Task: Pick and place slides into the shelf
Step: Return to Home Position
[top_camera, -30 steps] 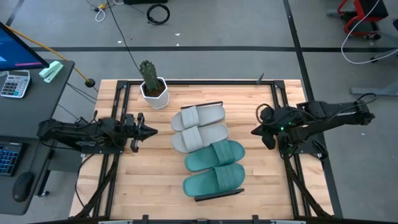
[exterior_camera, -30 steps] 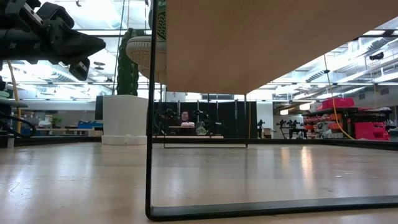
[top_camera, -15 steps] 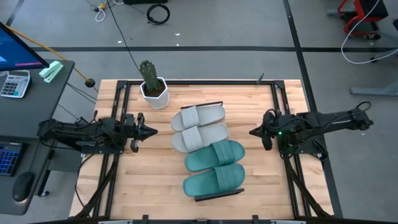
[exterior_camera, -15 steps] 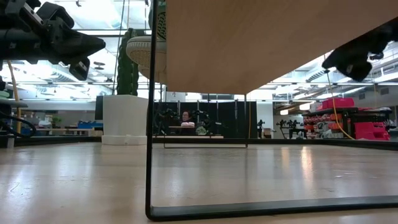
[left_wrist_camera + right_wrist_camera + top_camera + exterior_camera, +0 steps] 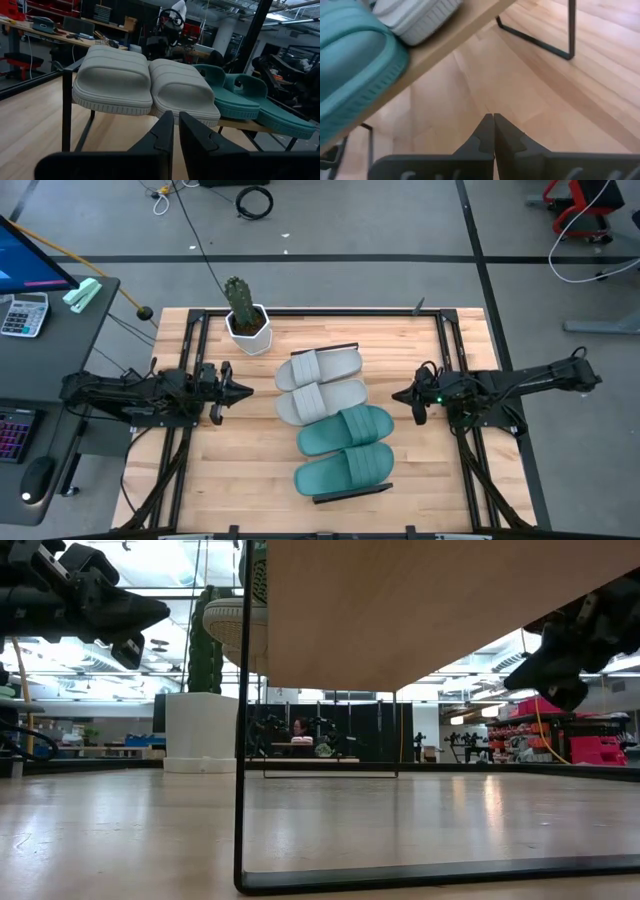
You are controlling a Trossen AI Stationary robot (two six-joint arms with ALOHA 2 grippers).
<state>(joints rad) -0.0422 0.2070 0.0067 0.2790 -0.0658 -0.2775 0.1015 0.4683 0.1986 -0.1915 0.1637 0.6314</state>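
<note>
Four slides lie sole-down in a row on the shelf (image 5: 352, 492): two light grey slides (image 5: 320, 384) toward the far end and two teal slides (image 5: 346, 450) toward the near end. The left wrist view shows the grey slides (image 5: 145, 82) and teal slides (image 5: 250, 97) on the board. My left gripper (image 5: 246, 390) hovers shut to the left of the grey pair. My right gripper (image 5: 397, 397) is shut to the right of the shelf, above the tabletop and below board height (image 5: 440, 47). Neither gripper holds anything.
A cactus in a white pot (image 5: 244, 315) stands at the table's far edge, left of the shelf. Black frame rails run along the table's left (image 5: 185, 380) and right (image 5: 460, 430) sides. Bare wood lies between each gripper and the shelf. The shelf's black leg (image 5: 241, 740) stands close in the low view.
My right gripper has moved down and toward the table's left, closer to the shelf, with its arm stretching out flatter; it stays shut. The left arm and the slides have kept still.
</note>
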